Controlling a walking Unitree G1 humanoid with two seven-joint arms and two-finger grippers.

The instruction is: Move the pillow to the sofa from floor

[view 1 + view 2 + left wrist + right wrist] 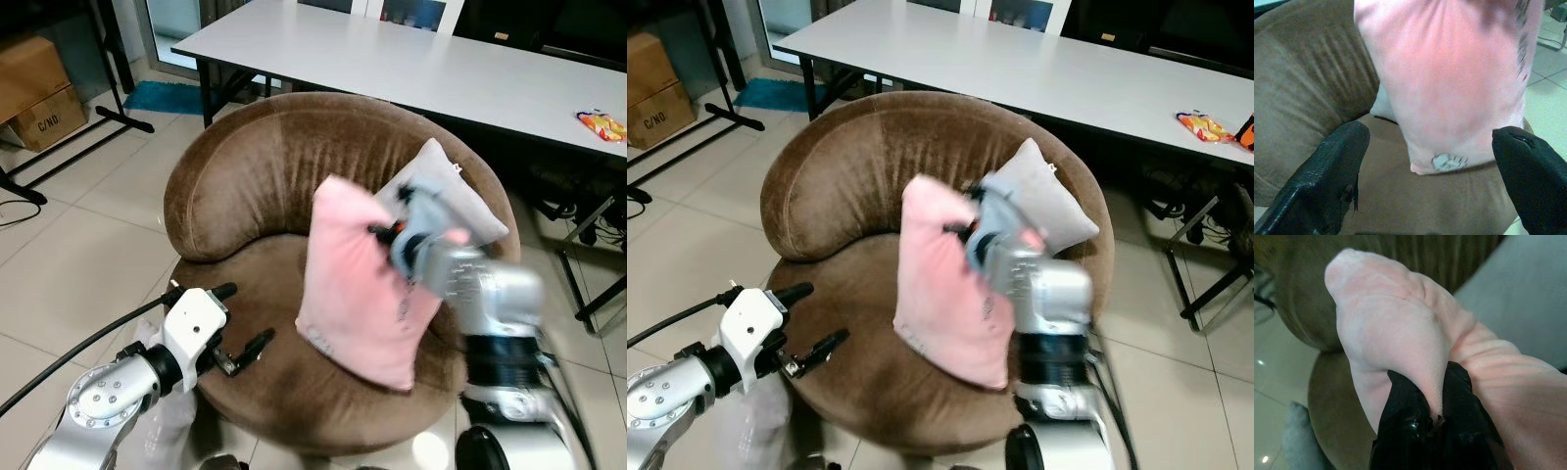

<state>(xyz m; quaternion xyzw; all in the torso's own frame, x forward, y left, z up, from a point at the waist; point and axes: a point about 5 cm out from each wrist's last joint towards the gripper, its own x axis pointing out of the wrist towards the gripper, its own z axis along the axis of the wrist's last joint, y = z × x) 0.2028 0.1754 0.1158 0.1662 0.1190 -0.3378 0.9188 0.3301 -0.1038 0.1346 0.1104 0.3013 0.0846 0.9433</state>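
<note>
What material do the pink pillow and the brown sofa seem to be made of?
Pink pillow: probably soft plush fabric, matte; it bunches into folds where the right gripper pinches it.
Brown sofa: probably velvet or suede-like upholstery; its nap shows lighter and darker streaks.

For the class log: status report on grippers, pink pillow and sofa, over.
Right gripper shut on pink pillow, lower end on brown sofa seat. Left gripper open, low at seat's front edge. Grey pillow already against backrest.

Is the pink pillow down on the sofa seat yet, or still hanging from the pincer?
Partly down: the right pincer pinches the pink pillow, its lower end on the sofa seat.
</note>
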